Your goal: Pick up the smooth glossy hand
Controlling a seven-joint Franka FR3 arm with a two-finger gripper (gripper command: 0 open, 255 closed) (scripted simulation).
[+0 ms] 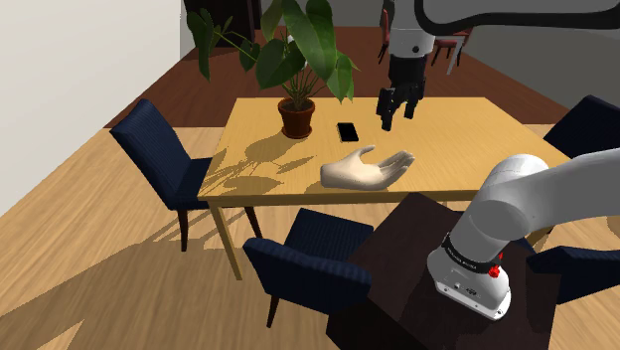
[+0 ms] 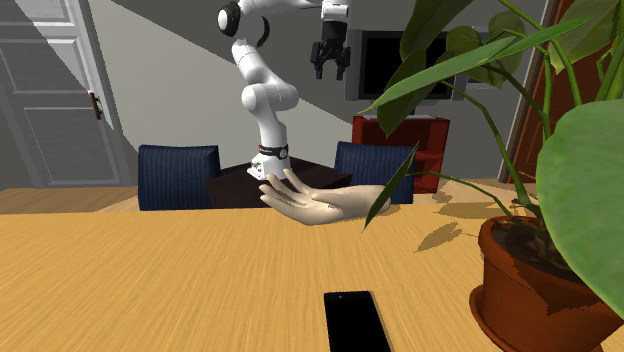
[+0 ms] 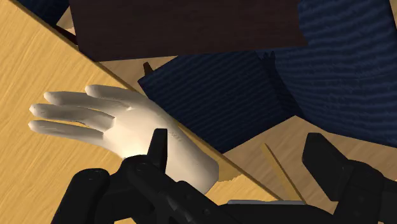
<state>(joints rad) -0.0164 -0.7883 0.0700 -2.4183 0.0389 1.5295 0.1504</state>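
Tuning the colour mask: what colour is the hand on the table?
Pale cream hand with a glossy sheen; it shows best in the wrist view.

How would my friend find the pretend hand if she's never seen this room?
Look at the wooden table with blue chairs around it. Near its edge closest to the robot's stand lies the hand. It's pale and shiny, unlike the flat black phone and potted plant nearby.

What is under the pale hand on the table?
The wooden table. The pale hand lies on it, close to the edge. The patch of tabletop right beneath the hand is covered, so I cannot see that part.
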